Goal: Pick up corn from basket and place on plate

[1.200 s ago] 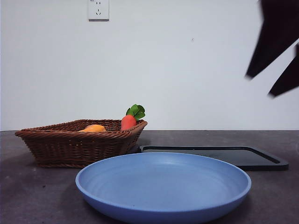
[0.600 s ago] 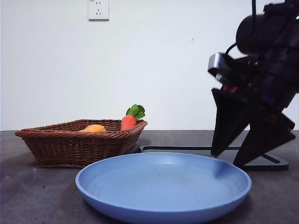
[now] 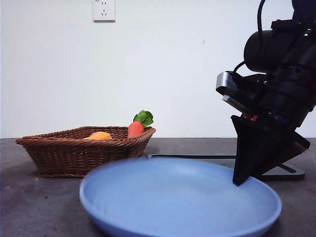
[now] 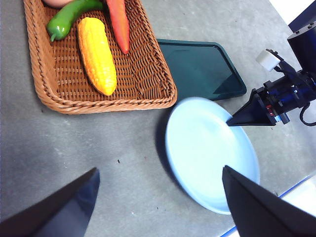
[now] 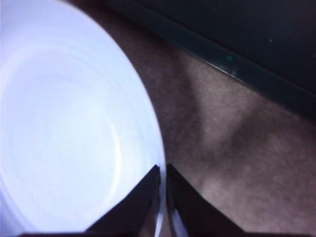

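The yellow-orange corn (image 4: 97,54) lies in the brown wicker basket (image 4: 54,101); in the front view only the corn's top (image 3: 100,136) shows above the basket's wall (image 3: 74,155). The blue plate (image 3: 173,197) sits in front of the basket. My right gripper (image 3: 242,180) is down at the plate's right rim, shut on that rim (image 5: 157,148). From the left wrist view this gripper (image 4: 229,121) touches the plate (image 4: 207,153) on the side near the tray. My left gripper (image 4: 159,170) hangs open high above the table, holding nothing.
A red-orange carrot (image 4: 118,24) with green leaves (image 3: 143,117), a green pepper (image 4: 69,15) and a pinkish item (image 4: 57,2) share the basket. A flat black tray (image 4: 202,69) lies behind the plate, beside the basket. A wall stands behind the table.
The right arm came down from the upper right to the plate's right rim and its jaws closed there. The plate has shifted, its right edge now further right.
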`<state>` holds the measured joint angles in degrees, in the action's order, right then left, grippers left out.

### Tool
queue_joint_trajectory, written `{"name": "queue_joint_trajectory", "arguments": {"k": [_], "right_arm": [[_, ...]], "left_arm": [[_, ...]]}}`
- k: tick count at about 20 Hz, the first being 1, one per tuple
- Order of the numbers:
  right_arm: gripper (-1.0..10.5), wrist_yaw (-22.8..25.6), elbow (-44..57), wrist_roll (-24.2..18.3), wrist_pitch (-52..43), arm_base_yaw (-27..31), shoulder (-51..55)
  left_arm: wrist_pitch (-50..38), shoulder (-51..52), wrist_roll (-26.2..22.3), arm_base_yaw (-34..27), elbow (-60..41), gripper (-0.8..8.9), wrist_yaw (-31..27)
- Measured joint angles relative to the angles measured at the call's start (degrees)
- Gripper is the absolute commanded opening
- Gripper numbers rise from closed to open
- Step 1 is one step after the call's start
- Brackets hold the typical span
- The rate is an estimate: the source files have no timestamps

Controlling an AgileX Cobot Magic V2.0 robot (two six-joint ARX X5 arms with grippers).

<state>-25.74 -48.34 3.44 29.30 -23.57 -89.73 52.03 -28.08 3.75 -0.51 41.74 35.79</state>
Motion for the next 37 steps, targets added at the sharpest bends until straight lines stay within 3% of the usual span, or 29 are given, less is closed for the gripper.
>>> {"name": "queue_joint_trajectory", "arguments": {"k": [5, 12, 17, 27, 31, 37], "right_arm": [[0.0, 0.2, 0.0, 1.6, 2.1, 0.0, 0.8], [0.0, 0.7, 0.0, 2.7, 9.3, 0.5, 16.5], [0.0, 0.7, 0.0, 4.3, 12.1, 3.0, 26.9], [0.0, 0.6, 0.0, 6.5, 14.5, 8.3, 35.8], [0.0, 0.7, 0.0, 7.3, 14.6, 8.6, 36.2], [0.0, 0.9, 0.0, 7.4, 14.7, 8.6, 36.3]], "left_arm": [[-3.6, -1.6, 0.3, 0.2, 0.0, 4.04, 0.0], [-15.2, -11.6, 2.8, 3.7, 0.0, 4.03, -1.1], [-21.5, -26.2, 4.3, 11.5, 6.3, 4.03, -11.0], [-20.7, -62.1, 1.0, 22.9, 30.2, 4.03, -33.2], [-19.9, -73.2, -0.8, 24.8, 36.0, 4.03, -35.5], [-20.1, -80.1, -1.3, 25.7, 36.4, 4.01, -38.9]]}}
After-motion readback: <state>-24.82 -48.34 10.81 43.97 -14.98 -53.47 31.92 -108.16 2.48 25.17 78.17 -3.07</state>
